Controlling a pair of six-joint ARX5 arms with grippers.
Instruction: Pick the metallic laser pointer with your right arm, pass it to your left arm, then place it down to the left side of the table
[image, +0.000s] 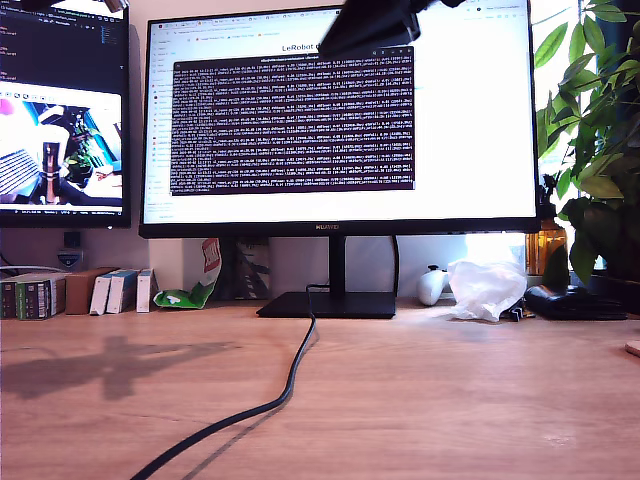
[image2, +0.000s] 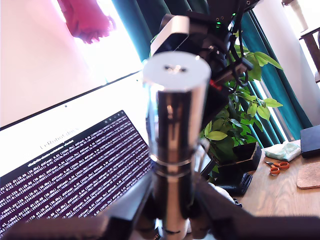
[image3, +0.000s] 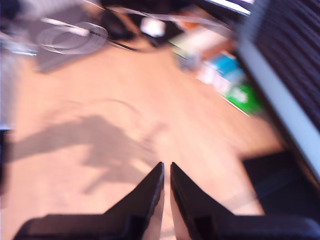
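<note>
1. Clamped in my first gripper (image2: 172, 220) is the shiny silver metallic laser pointer (image2: 175, 125), gripped low on its ridged barrel, raised in front of the large black-framed monitor (image: 335, 110).
2. My second gripper (image3: 166, 175) is seen with black tapered jaws nearly closed on nothing, above the light-brown wood-grain table (image3: 100, 100).
3. The pointer is judged rigid, fairly heavy and slippery; the free upper barrel below the cap would suit a second grasp.
4. Its long axis runs crosswise to the jaws, flat round cap outermost.
</note>
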